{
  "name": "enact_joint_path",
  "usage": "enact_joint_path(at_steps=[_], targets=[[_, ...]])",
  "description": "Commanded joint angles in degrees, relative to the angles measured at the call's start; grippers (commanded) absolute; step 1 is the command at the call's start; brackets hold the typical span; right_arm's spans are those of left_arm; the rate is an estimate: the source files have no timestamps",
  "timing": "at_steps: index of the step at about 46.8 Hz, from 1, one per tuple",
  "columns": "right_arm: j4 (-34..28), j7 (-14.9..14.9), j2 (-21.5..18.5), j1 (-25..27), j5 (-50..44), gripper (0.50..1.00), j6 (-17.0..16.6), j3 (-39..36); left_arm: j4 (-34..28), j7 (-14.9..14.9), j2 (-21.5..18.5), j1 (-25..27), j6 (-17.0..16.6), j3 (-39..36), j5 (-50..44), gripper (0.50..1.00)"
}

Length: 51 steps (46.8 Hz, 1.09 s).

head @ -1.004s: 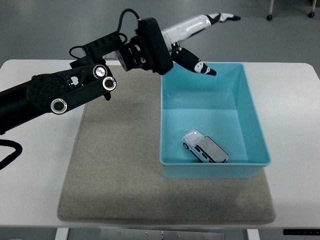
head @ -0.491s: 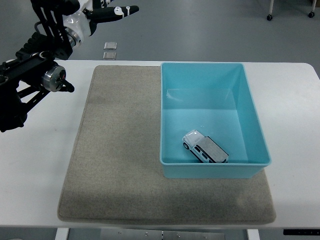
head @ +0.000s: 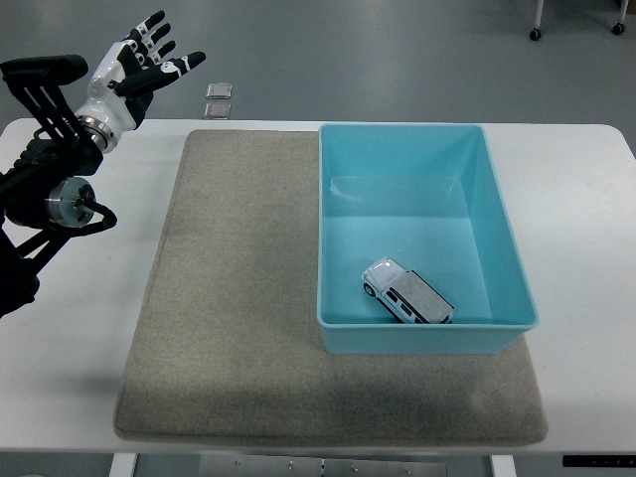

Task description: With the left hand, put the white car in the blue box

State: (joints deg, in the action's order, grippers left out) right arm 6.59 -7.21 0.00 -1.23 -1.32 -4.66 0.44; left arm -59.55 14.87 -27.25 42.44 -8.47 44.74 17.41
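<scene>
The white car (head: 406, 293) lies on the floor of the blue box (head: 502, 224), near its front wall, angled with its nose toward the left. My left hand (head: 147, 60) is raised at the far left of the table, well away from the box, fingers spread and holding nothing. Its black arm (head: 45, 189) runs down along the left edge. The right arm is out of the picture.
A grey mat (head: 238, 298) covers the middle of the white table (head: 586, 199), and the box stands on its right half. Two small square plates (head: 219, 99) lie on the floor beyond the table's far edge.
The left arm has swung from over the box's far left corner back to the far left edge and dropped slightly. The car stays put in the box.
</scene>
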Motion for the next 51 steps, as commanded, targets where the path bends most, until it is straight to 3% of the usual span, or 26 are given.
enact_joint_path(at_steps=[1, 19, 51], targets=[[0.00, 0.00, 0.00, 0.00, 0.00, 0.936, 0.00, 0.00, 0.75, 0.07, 0.00, -1.92, 1.08, 1.84, 0.00, 0.999], [0.00, 0.00, 0.00, 0.00, 0.00, 0.938, 0.00, 0.00, 0.67, 0.69, 0.00, -8.16, 3.90, 6.76, 0.09, 1.000], [0.97, 0.18, 0.00, -0.18, -0.09, 0.936, -0.61, -0.09, 0.58, 1.83, 0.44, -9.04, 4.07, 7.73, 0.00, 1.000]])
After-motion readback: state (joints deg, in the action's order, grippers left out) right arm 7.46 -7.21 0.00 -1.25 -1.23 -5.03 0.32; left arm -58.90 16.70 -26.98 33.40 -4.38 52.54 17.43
